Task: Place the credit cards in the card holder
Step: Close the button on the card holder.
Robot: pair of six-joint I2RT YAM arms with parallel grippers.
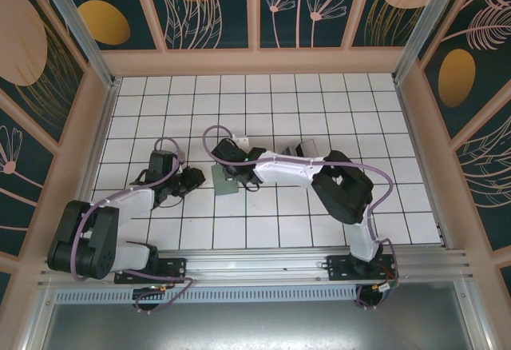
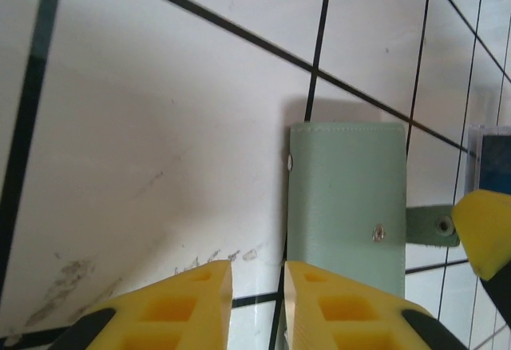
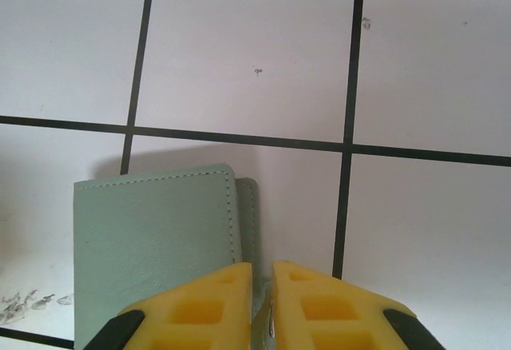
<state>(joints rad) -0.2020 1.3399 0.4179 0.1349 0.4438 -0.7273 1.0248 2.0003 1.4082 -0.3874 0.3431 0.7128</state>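
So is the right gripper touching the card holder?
Touching. The right wrist view shows the green flap of the card holder pinched inside the nearly shut right gripper.

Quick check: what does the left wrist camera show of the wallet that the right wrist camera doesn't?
Left wrist: the card holder with its snap stud and whole unfastened strap, one fingertip of the right gripper at the strap's end. Right wrist: a green sliver pinched between that gripper's fingertips. Both: the folded holder lying flat on the tiled table.
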